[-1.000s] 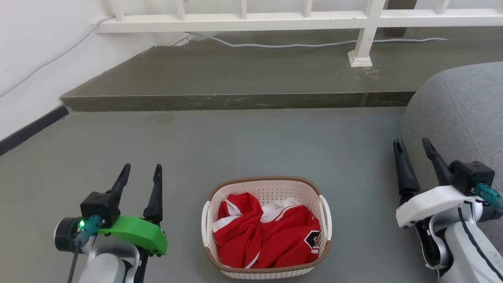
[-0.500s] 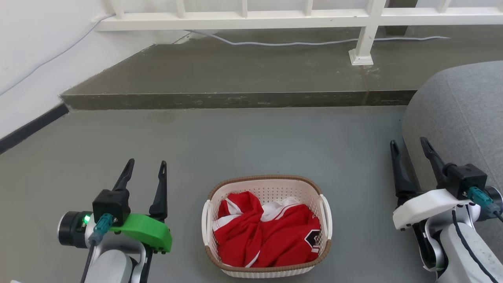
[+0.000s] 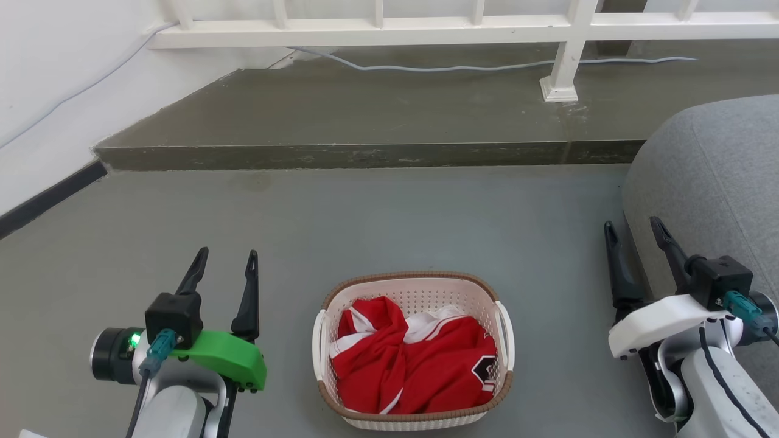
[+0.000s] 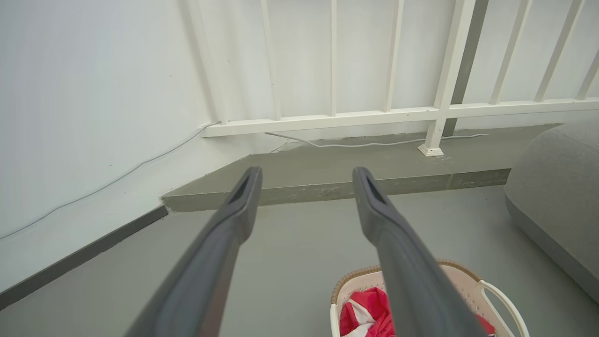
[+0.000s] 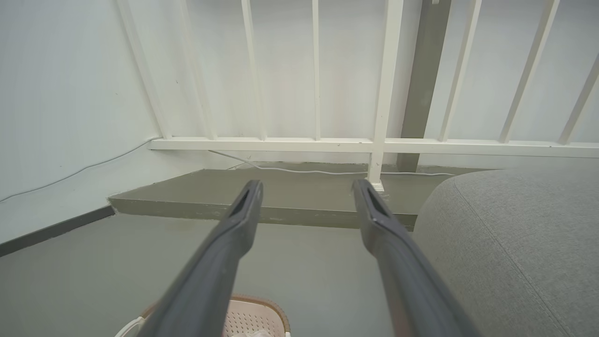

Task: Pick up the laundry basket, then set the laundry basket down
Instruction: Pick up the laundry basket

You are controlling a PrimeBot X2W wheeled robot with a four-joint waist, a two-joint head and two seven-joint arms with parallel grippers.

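While the laundry basket [image 3: 406, 276], holding a red jersey [image 3: 420, 365], sits on the grey floor [image 3: 365, 219], the left gripper [image 3: 226, 253] and right gripper [image 3: 632, 223] flank it, jaws apart and empty. The pickup appears unstarted, and each gripper must next reach a side handle.

A white railing [image 3: 377, 24] stands on a raised concrete step [image 3: 365, 115], a pale cable [image 3: 462, 68] lying along the step beneath it. Grey floor [image 3: 377, 219] meets a white wall [image 3: 55, 73] with dark baseboard [image 3: 48, 198] at left; a grey upholstered seat [image 3: 712, 164] sits at right.
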